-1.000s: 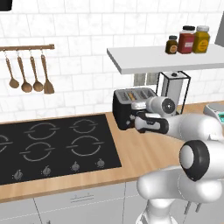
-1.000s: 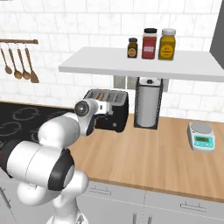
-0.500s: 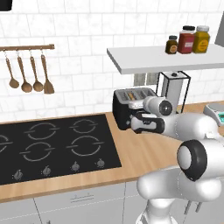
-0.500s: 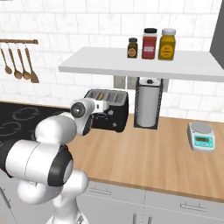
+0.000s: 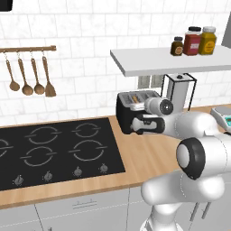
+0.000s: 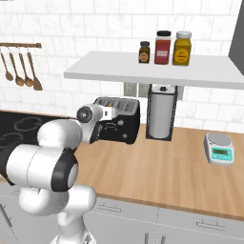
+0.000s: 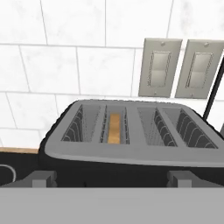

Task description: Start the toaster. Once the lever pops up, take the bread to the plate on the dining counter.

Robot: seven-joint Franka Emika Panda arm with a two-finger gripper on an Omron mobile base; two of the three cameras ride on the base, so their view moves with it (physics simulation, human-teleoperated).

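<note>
Standing just ahead of the fingertips, on the wood worktop (image 6: 157,167): black toaster (image 7: 127,144), close to the tiled wall (image 7: 65,65). Spread wide and holding nothing: gripper (image 7: 112,178), one finger (image 7: 41,178) at each lower corner of the toaster front. Sunk in the second slot from the left, between and beyond the fingers: bread (image 7: 114,128).
</note>
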